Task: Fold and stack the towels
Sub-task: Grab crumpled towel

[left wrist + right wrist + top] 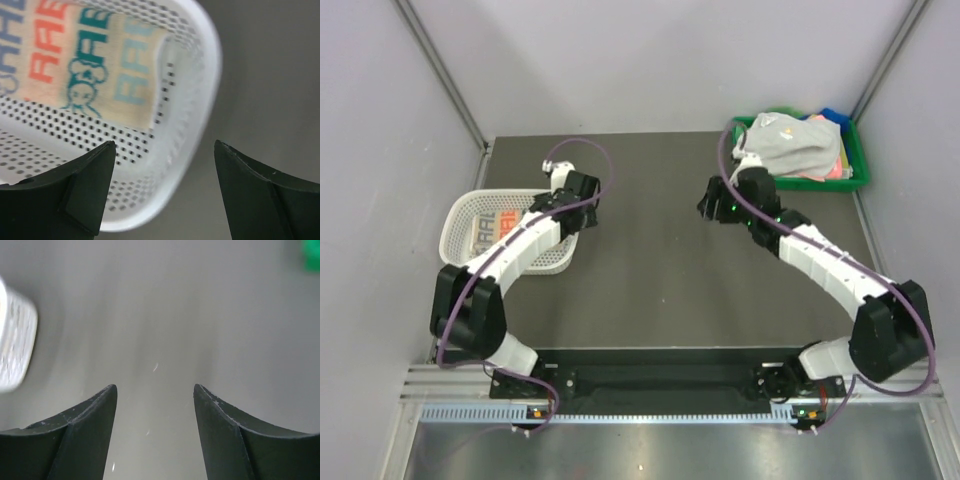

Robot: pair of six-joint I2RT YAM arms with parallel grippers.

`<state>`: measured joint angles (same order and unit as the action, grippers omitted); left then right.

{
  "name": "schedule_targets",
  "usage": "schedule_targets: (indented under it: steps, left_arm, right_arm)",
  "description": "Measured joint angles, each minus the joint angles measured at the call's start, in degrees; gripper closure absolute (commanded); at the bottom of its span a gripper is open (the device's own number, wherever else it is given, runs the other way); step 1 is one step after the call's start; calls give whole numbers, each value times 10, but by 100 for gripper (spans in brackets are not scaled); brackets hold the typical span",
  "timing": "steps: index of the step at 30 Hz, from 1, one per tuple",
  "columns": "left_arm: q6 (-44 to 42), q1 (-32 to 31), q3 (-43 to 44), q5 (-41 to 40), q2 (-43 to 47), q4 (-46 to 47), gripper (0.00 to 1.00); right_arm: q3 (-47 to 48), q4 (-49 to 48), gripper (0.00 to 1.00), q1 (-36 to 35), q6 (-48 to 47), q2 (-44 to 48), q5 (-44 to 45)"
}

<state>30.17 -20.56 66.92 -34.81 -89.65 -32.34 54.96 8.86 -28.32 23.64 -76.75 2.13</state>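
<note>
Lettered towel (95, 60) flat in basket (212, 55), grey towel (798, 148) crumpled in tray (861, 160)

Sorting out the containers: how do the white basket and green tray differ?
The basket is white and perforated, at the left; the tray is green, at the far right. The basket holds a flat lettered towel; the tray holds several rumpled ones, a grey towel on top. Both hold towels.

Basket (455, 215) left, towel pile (798, 145) in tray (820, 184)
</note>
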Motion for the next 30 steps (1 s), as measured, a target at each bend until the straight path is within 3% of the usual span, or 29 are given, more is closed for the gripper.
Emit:
schedule_targets:
  steps: [9, 16, 24, 30]
  left_arm:
    - [-5, -96, -37, 124, 102, 26, 17]
    - [-26, -132, -51, 203, 115, 33, 17]
    - [-23, -138, -81, 224, 111, 68, 18]
    - [-14, -138, -93, 213, 87, 84, 18]
  right_arm:
    - [200, -2, 37, 193, -16, -158, 28]
    - [345, -35, 36, 249, -9, -326, 79]
    - [398, -50, 37, 310, 39, -450, 98]
    - [416, -62, 50, 327, 60, -478, 102]
